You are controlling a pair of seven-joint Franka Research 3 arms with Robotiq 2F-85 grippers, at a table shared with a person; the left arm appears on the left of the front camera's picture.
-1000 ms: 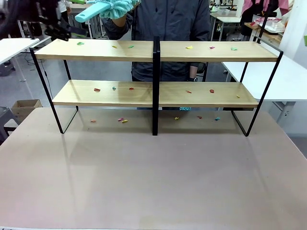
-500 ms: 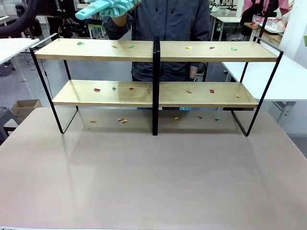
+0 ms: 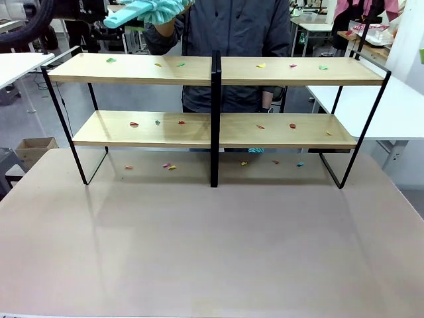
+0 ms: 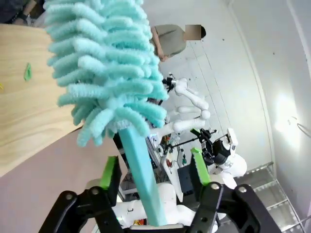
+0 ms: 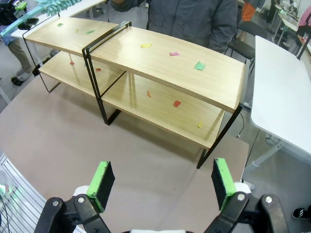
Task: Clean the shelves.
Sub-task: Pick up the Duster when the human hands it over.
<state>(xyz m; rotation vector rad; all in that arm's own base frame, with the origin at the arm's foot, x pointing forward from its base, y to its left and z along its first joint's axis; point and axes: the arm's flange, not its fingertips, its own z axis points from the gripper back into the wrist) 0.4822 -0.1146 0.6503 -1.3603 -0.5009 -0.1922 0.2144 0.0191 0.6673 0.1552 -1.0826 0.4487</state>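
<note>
Front view: the shelves (image 3: 215,69) stand across the far half of the grey-pink worktop (image 3: 212,252), two light-wood boards in a thin black frame with a black post at the middle. Small coloured paper scraps (image 3: 180,65) lie scattered on both boards and on the worktop under the lower one. Behind the shelves a person (image 3: 238,40) in a dark jacket holds a teal microfibre duster (image 3: 149,9) up over the left end of the top board, its handle end pointing to the picture's left.

Left wrist view: the left pincer (image 4: 153,158) has its jaws either side of the duster's (image 4: 104,77) smooth teal handle. The green pads (image 4: 109,172) stand apart with a gap showing between the handle and the far pad, so the jaws are partly spread and not clamped on it. The fluffy head rises above the fingers. A wood board of the shelves (image 4: 24,111) with a green scrap on it lies behind the head.

Right wrist view: the right pincer (image 5: 161,187) hangs over bare worktop (image 5: 97,145) with its jaws wide and nothing between them. The shelves (image 5: 170,63) lie ahead of it, well apart, seen from their right end, scraps on both boards. The duster (image 5: 46,8) shows beyond the far end.
</note>
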